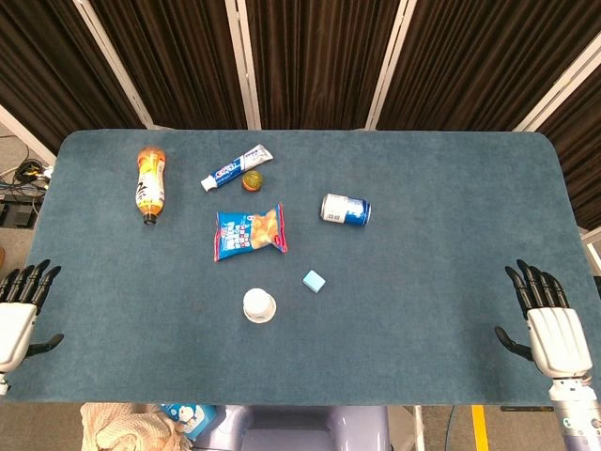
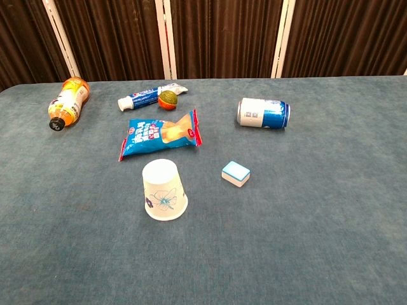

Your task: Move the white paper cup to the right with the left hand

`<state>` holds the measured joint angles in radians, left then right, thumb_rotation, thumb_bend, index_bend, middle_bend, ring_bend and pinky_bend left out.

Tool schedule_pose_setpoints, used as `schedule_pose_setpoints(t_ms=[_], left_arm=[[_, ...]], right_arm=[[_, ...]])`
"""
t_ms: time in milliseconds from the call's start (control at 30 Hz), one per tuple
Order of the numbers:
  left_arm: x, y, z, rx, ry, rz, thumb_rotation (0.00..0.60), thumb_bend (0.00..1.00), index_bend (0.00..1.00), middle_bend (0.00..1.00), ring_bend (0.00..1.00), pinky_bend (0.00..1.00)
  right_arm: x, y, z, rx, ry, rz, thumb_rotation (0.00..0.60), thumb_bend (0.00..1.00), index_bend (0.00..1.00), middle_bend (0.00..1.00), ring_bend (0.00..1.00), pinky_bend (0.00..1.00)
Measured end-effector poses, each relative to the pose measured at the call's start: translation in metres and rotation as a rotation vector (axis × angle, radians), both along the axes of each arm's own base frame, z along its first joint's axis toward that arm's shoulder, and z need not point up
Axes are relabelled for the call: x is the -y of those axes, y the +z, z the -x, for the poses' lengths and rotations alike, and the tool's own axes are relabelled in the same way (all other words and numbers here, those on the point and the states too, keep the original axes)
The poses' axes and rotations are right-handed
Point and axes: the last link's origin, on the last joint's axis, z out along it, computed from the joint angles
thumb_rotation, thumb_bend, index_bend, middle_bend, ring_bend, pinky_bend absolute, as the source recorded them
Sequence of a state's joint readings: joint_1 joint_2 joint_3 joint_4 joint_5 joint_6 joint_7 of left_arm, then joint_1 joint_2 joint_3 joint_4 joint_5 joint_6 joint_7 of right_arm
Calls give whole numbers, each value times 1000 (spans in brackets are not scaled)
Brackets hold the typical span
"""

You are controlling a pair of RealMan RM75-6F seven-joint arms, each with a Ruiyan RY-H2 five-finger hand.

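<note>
The white paper cup (image 1: 259,304) stands upside down near the table's front, left of centre; the chest view shows its flower print (image 2: 163,189). My left hand (image 1: 21,308) is held above the table's front left edge, far left of the cup, its fingers spread and holding nothing. At the front right edge my right hand (image 1: 547,324) is held the same way, fingers apart and empty. Neither hand shows in the chest view.
A small blue-and-white block (image 1: 314,280) sits just right of the cup. Behind it lie a blue snack bag (image 1: 250,231), a blue can (image 1: 346,209) on its side, a toothpaste tube (image 1: 236,168), a small ball (image 1: 252,180) and an orange bottle (image 1: 150,183).
</note>
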<state>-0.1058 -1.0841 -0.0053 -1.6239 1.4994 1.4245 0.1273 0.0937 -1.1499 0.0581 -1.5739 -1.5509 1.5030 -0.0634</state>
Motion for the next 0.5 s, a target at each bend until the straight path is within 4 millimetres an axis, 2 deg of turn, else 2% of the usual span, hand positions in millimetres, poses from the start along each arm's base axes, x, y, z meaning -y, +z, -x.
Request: schedule_pose_setpoints(t_ms=[500], left_arm=[[0, 0, -1, 8, -11, -4, 600, 0, 0, 0, 0, 0]], right_arm=[[-1, -2, 0, 1, -3, -10, 600, 238, 0, 0, 0, 90]])
